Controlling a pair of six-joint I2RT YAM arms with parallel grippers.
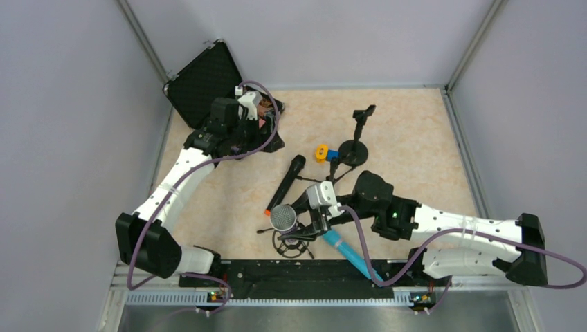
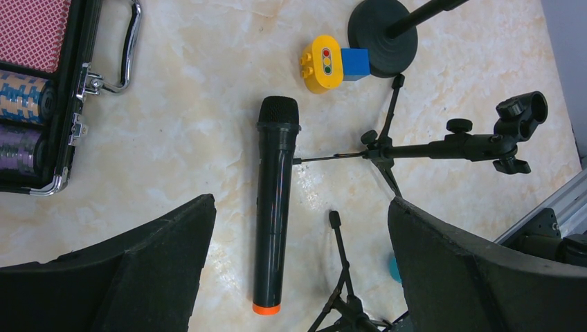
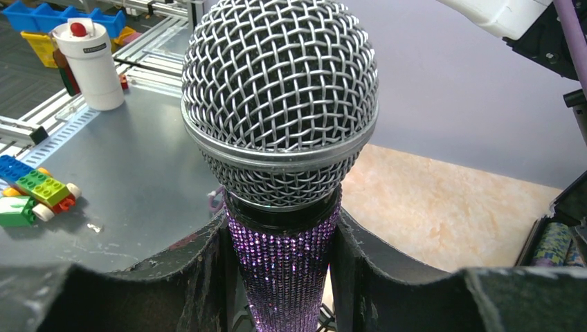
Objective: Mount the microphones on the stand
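Note:
My right gripper (image 3: 284,235) is shut on the glittery purple microphone (image 3: 287,270), just below its silver grille (image 3: 280,90). In the top view that grille (image 1: 283,218) sits over a small black tripod stand (image 1: 294,243), whose clip is hidden. The black microphone (image 2: 275,207) with an orange end (image 2: 266,308) lies flat on the table. My left gripper (image 2: 301,204) hangs wide open high above it, holding nothing. The light-blue microphone (image 1: 346,252) lies near the front edge, partly under the right arm. A round-base stand (image 1: 356,149) stands behind, and a tripod stand with a clip (image 2: 519,117) stands upright.
An open black case (image 1: 204,83) sits at the back left, beside my left gripper (image 1: 262,117). A yellow traffic-light toy (image 2: 322,63) with a blue brick (image 2: 358,62) lies against the round base (image 2: 383,38). Grey walls close in the table.

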